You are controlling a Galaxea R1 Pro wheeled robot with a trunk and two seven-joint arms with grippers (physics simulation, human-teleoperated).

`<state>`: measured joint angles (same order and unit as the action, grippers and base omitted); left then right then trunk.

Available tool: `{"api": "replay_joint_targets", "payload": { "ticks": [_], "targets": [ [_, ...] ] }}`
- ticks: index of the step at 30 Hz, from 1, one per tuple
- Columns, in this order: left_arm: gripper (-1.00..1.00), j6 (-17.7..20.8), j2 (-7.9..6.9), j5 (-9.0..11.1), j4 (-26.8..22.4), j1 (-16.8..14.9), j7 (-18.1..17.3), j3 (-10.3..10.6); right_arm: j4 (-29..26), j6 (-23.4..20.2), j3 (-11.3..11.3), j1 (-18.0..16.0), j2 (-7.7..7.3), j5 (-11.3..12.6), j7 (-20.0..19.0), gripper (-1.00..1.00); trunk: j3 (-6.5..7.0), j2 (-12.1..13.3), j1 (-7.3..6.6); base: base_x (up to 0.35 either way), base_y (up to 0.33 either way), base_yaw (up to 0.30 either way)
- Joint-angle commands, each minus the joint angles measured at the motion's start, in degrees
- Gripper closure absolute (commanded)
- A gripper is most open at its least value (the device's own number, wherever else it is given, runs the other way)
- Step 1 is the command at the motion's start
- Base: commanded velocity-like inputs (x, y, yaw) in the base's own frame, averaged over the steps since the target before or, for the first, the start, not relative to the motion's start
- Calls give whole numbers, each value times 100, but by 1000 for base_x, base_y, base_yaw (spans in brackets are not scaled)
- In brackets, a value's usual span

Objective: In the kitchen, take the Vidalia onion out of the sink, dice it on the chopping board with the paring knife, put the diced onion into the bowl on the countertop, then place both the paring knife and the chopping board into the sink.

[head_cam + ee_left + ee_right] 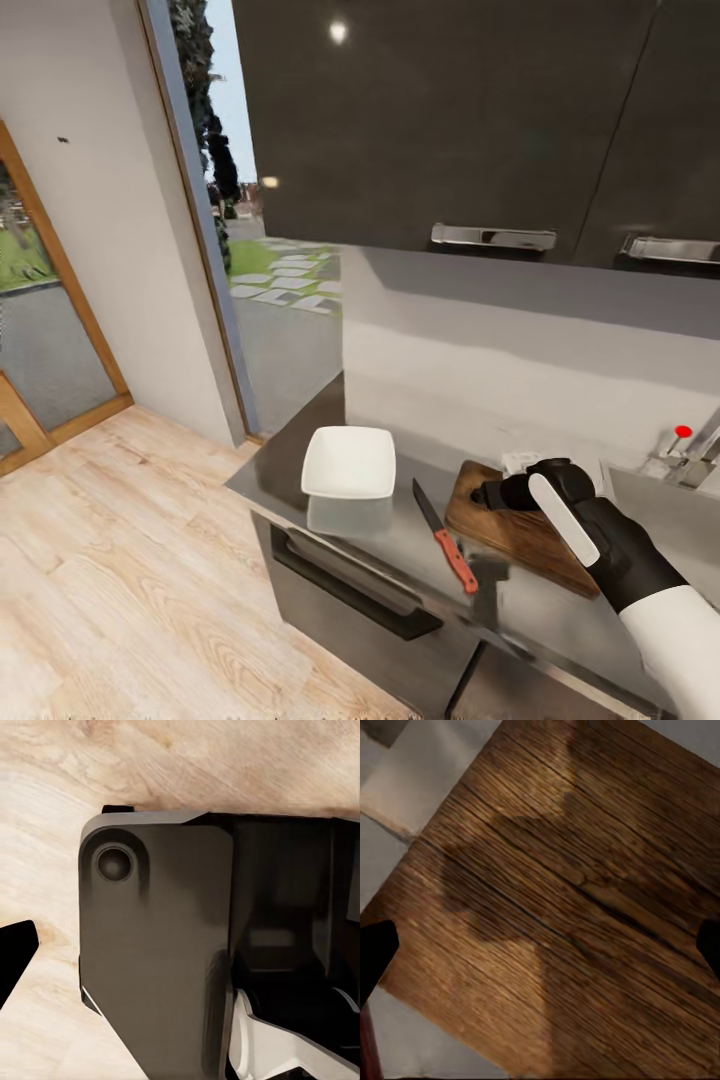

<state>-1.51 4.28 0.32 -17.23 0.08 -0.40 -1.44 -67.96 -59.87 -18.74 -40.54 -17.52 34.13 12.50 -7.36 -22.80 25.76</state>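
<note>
**Right gripper over the board, nothing in it**

Right gripper (497,492) hovers above the chopping board (510,528). Wrist view: fingers (375,958) spread wide over bare wood grain, nothing between them. Left gripper: one dark fingertip (16,949) over wooden floor beside the robot's own base; how far open, cannot tell.

Board lies toward the countertop's (400,540) back edge, near the sink (668,500). Paring knife (446,537) flat just beside the board, on the bowl's side, red handle toward the front edge. Bowl (349,462) near the countertop's left end, nothing in it. Onion not located.

Handling, as judged: board stiff, flat, hard to pinch from above; take it by an edge. Knife light, thin, likely slippery; grip the handle.

Count: one board, one knife, one bowl, two cabinet handles (492,237).
</note>
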Motion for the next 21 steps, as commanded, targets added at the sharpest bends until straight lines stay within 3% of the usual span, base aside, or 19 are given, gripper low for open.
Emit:
{"api": "replay_joint_targets", "payload": {
  "ticks": [1,7,21],
  "targets": [
    [-100,-8,2,3,-8,1,-4,-14,-6,-13,-16,-7,-6,59,60,-100,-11,-12,2,-163,215,0],
    [-100,-8,-5,3,-8,1,-4,-14,-6,-13,-13,-7,-6,59,58,-100,-11,-12,2,-95,117,0],
    [-100,-8,-6,3,-8,1,-1,-14,-6,-13,-33,-7,6,67,52,-100,-11,-12,2,-9,9,0]
  ]
}}
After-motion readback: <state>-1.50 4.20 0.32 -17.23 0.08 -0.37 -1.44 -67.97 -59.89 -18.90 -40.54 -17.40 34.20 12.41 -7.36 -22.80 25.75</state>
